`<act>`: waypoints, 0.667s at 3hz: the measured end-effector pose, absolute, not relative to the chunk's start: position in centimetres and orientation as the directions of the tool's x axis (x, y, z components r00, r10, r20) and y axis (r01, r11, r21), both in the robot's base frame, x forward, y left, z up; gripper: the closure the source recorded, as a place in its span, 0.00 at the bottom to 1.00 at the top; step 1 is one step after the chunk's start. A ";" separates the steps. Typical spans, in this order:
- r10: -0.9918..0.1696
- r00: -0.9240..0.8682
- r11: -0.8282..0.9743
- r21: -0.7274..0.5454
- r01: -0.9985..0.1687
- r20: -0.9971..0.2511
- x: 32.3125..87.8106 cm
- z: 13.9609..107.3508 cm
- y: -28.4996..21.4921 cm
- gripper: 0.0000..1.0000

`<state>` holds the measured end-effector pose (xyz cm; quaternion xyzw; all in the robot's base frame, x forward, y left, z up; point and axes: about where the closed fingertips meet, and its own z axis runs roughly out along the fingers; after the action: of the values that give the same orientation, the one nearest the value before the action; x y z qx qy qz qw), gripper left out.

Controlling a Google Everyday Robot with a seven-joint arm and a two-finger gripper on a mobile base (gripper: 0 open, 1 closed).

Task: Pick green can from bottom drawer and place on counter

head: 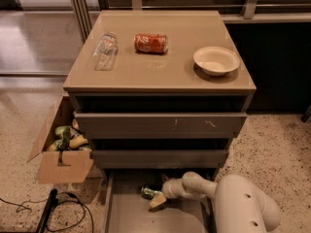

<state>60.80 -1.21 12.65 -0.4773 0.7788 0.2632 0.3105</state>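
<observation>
The green can [147, 192] lies on its side in the open bottom drawer [127, 219], close under the drawer above. My gripper [155, 197] has reached into the drawer from the right, and its tip is right at the can, partly covering the can's right end. The white arm [194, 187] runs back to the lower right. The counter [160, 64] is the glossy tan top of the cabinet, well above the gripper.
On the counter lie a clear plastic bottle [105, 50], a red-orange soda can [151, 42] and a pale bowl [216, 60]. The two upper drawers [160, 124] are slightly open. A cardboard box [60, 147] of items and cables [48, 210] sit on the floor at left.
</observation>
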 end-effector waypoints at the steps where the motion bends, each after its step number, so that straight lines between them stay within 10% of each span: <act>1: -0.581 -0.351 0.405 0.113 -0.907 -0.735 60.8 12.6 -1.2 0.19; 2: -0.581 -0.351 0.405 0.113 -0.907 -0.735 60.8 12.6 -1.2 0.42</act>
<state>60.79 -1.19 12.62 -0.4776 0.7787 0.2631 0.3103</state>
